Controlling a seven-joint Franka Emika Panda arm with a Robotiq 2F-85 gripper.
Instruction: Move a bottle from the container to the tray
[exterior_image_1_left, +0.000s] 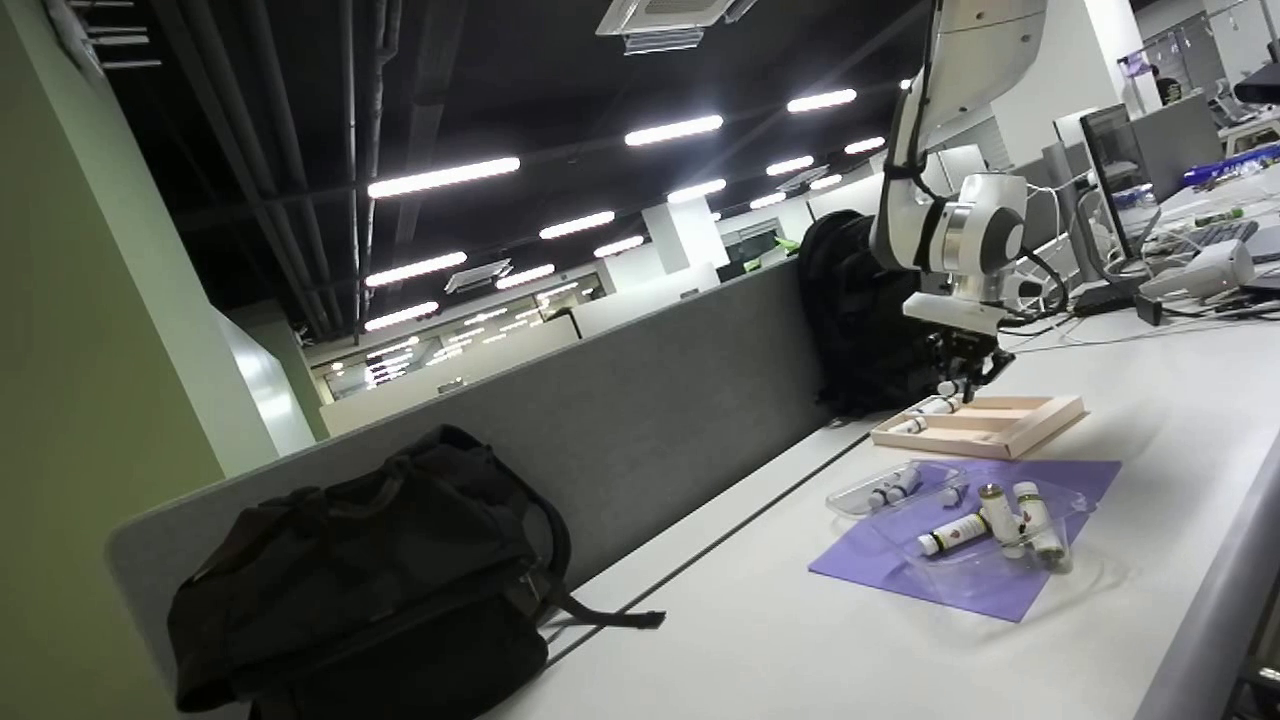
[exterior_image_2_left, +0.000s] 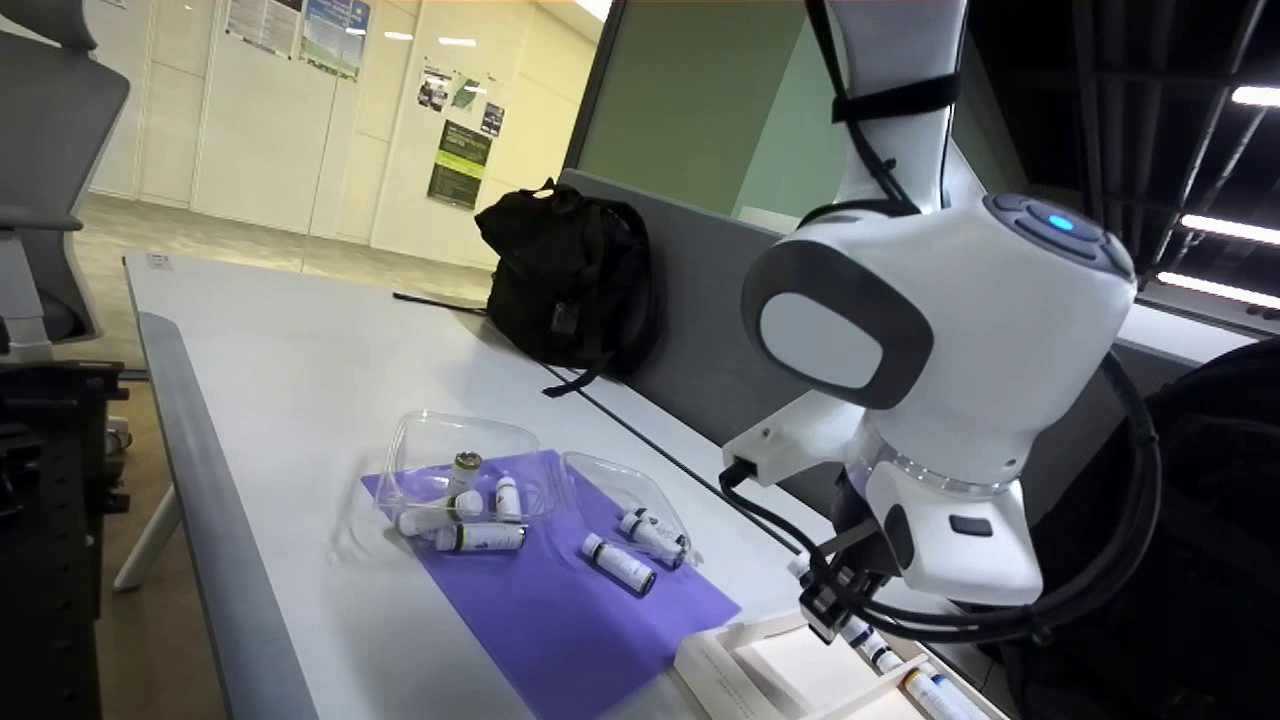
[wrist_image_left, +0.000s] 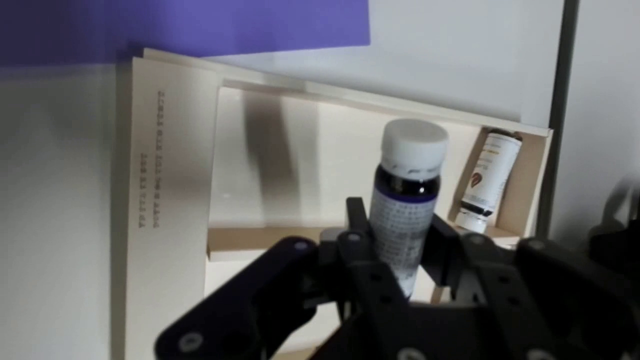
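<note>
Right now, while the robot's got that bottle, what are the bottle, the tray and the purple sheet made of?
Bottle: dark, with bright glints near the top; glass or plastic, I can't tell. Its white cap looks like smooth plastic.
Tray: pale, dull, with thin straight walls; probably wood, though card is possible.
Purple sheet: flat, even and matt; maybe paper or thin foam.

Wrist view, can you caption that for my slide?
Gripper holding a white-capped bottle above the pale wooden tray, where another bottle lies.
</note>
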